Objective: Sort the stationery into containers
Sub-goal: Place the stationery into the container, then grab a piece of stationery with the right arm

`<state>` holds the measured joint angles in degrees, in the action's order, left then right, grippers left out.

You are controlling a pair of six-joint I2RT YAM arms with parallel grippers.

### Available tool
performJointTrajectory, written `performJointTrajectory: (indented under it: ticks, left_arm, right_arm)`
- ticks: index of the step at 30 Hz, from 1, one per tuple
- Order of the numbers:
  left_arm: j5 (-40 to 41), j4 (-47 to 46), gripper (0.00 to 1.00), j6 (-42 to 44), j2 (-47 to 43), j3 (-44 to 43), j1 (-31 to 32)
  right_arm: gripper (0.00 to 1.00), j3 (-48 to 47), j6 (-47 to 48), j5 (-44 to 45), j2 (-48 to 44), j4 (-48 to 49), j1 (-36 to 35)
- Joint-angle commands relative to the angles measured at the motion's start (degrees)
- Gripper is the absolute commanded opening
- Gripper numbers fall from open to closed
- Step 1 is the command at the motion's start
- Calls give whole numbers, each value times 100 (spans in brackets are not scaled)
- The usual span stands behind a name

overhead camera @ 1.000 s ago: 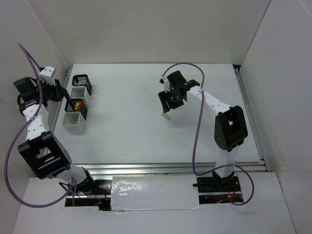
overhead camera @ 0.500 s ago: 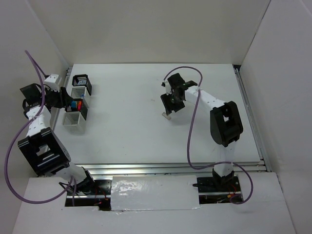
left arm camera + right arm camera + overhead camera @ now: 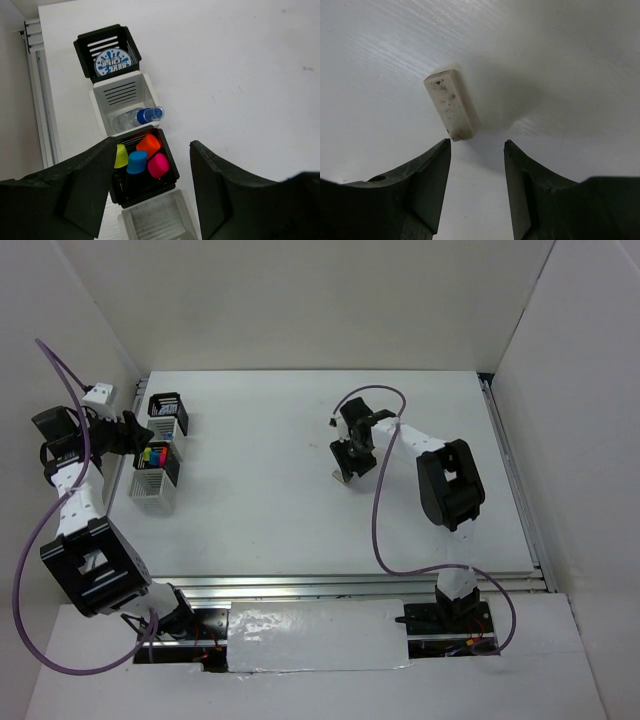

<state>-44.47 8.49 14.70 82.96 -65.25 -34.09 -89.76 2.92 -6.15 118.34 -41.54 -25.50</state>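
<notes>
Fig.: beige eraser (image 3: 451, 105) on table (image 3: 560, 60), mid-table, well apart from containers (image 3: 150, 486). Right gripper (image 3: 475, 150) nearer arm, fingers spread. Eraser just ahead of gap, long axis skewed across it. Left gripper (image 3: 152, 150) spread above containers.

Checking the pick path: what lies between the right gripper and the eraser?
Nothing; the right wrist view shows only bare table between the right gripper and the eraser.

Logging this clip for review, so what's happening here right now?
Two arms are sorting stationery. The left gripper hovers open over a black cup holding four highlighters. The right gripper, also open, hangs over a beige eraser lying on the table, not gripping it. The eraser is not yet in a container.
</notes>
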Motion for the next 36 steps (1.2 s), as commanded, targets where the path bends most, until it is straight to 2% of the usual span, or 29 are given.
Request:
performJointTrajectory:
  ticks: [1, 17, 18, 20, 21, 23, 25, 30, 33, 35, 36]
  left_arm:
    - [-334, -295, 72, -134, -263, -49, 7]
    - [-712, -243, 72, -116, -403, 65, 103]
    - [-730, -243, 72, -116, -412, 74, 113]
    - [-852, -225, 72, -64, -464, 100, 217]
    - [-897, -208, 71, 32, -473, 109, 253]
    - [-1080, -103, 69, 269, -561, 170, 464]
    - [-1230, 142, 68, 533, -657, 206, 735]
    - [-2055, 960, 66, 1658, -886, 496, 1412]
    - [-2678, 1303, 67, 1817, -904, 759, 1939]
    - [-2813, 1374, 66, 1870, -983, 882, 2185]
    - [-2656, 1261, 66, 1844, -1244, 1153, 2518]
  right_arm:
    - [54, -332, 104, 62, 75, 146, -61]
    - [54, -842, 314, -53, 857, -108, -280]
    - [51, -833, 349, -88, 866, -126, -280]
    - [34, -789, 411, -114, 848, -162, -281]
    - [19, -754, 429, -158, 796, -162, -289]
    - [3, -675, 473, -263, 708, -188, -289]
    - [0, -587, 534, -605, 471, -179, -307]
    - [0, 185, 886, -1676, -730, 197, -386]
    - [0, 415, 912, -2395, -1259, 261, -395]
    - [0, 232, 851, -2784, -1349, 16, -377]
    - [0, 126, 816, -3004, -1314, -108, -360]
